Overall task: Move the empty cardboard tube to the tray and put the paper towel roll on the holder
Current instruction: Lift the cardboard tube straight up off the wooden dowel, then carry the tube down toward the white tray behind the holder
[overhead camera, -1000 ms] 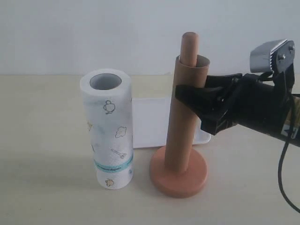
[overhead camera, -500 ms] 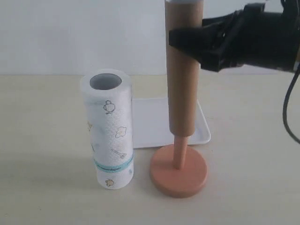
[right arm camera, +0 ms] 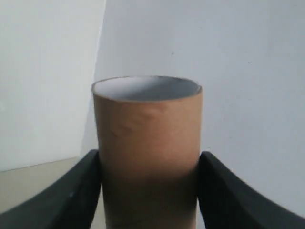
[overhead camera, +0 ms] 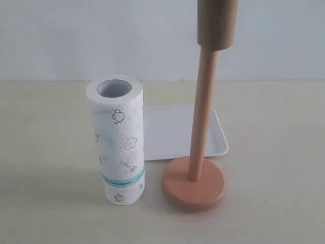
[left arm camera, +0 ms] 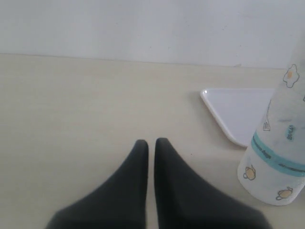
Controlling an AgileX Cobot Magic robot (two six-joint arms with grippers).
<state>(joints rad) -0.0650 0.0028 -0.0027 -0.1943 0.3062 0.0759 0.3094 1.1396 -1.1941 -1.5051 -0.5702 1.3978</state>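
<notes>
There is one tube (overhead camera: pixel 217 23), one roll (overhead camera: pixel 118 140), one holder (overhead camera: pixel 194 189), one tray (overhead camera: pixel 172 133) and two claws. The tube hangs upright high above the holder's base, its long axis vertical and in line with the pole; its lower end hides the top of the pole, and its upper part runs out of the exterior view. The right claw (right arm camera: pixel 150 164) grips the tube (right arm camera: pixel 147 129), one dark finger (right arm camera: pixel 78 191) pressed to each side just below the open top rim. The roll stands upright on the worktop (overhead camera: pixel 45 152) just left of the holder and apart from it, with its hollow core facing up and its teal band near the bottom. The tray lies flat just behind the holder, bare. The left claw (left arm camera: pixel 151 142) is closed on nothing, its tips together low over the worktop, with the roll (left arm camera: pixel 276 157) and a corner of the tray (left arm camera: pixel 233 107) ahead of it.
</notes>
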